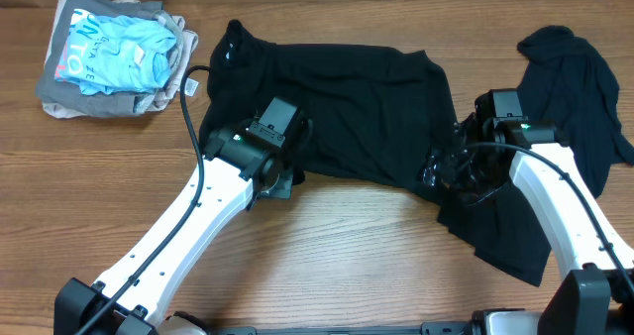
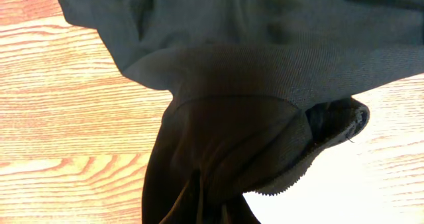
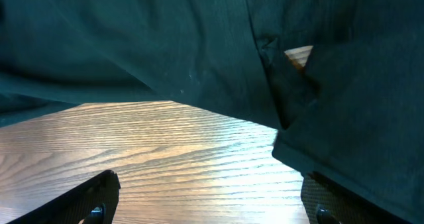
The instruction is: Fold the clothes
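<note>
The left gripper [image 1: 282,176] is held well above the worktop [image 1: 357,256] at the near edge of the shirt [image 1: 347,102]. Its jaws are together, clamped on the shirt. In the left wrist view their dark tips show at the bottom edge, pinching the cloth, with dark folds drawing in towards them. Just above these folds the shirt [image 2: 265,65] shows a fine ribbed weave. A hem curls back at the right with a rough, frayed rim.

The right gripper [image 1: 451,168] is at the shirt's near right side. In its wrist view the right gripper [image 3: 209,187] has its jaws wide apart, with bare wood between the two fingers [image 3: 99,197]. Black cloth hangs just beyond them and lies beneath the tip of the one on the right.

The shirt is plain black, limp and wrinkled. It lies spread across the middle of the worktop, far larger than either gripper. Sleeves and body are hard to tell apart, black on black. A few pale specks near its far left corner are too small to read.

A long black flap runs down to the near right, under the right arm. I cannot tell whether it belongs to the shirt or to the other garment [image 1: 580,87], a crumpled black heap at the far right, partly hidden by that arm.

At the far left, near the shirt's corner, is a pile [image 1: 114,57] of folded grey and light-blue clothes.
</note>
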